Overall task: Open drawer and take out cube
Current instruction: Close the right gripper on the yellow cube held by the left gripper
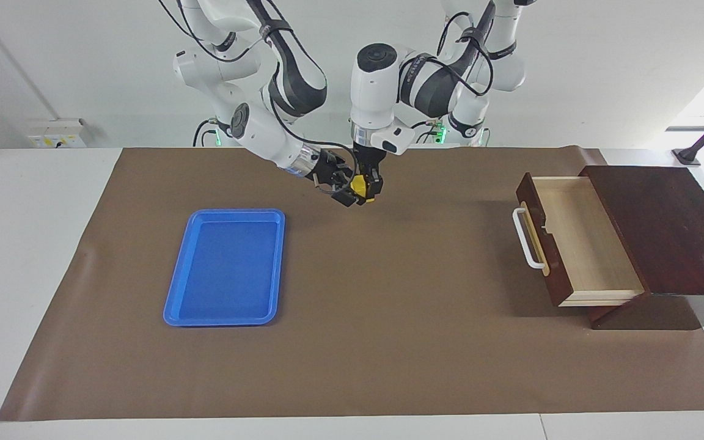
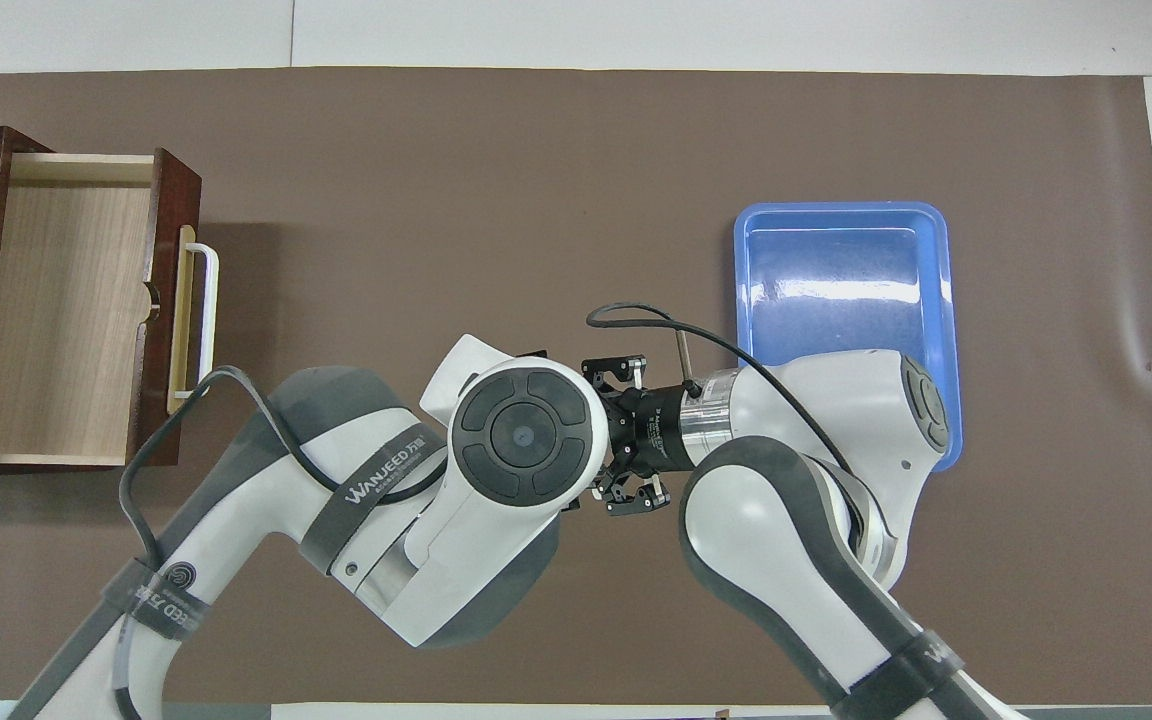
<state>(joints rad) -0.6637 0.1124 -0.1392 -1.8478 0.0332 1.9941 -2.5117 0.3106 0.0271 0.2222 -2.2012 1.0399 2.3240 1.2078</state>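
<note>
Evidently for a handover, the left gripper (image 1: 369,186) fingers clamp the small yellow solid cube (image 1: 361,187) above the brown table (image 1: 388,305) while the right gripper (image 1: 344,189) fingers bracket it wide, not yet gripping.

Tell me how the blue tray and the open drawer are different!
The blue tray is bright blue plastic with low walls; the drawer is dark brown wood with a pale inside and higher walls. The drawer has a white handle on its front; the tray has none. The tray lies toward the right arm's end of the table, the drawer toward the left arm's end. Both are rectangular, and both look empty.
</note>
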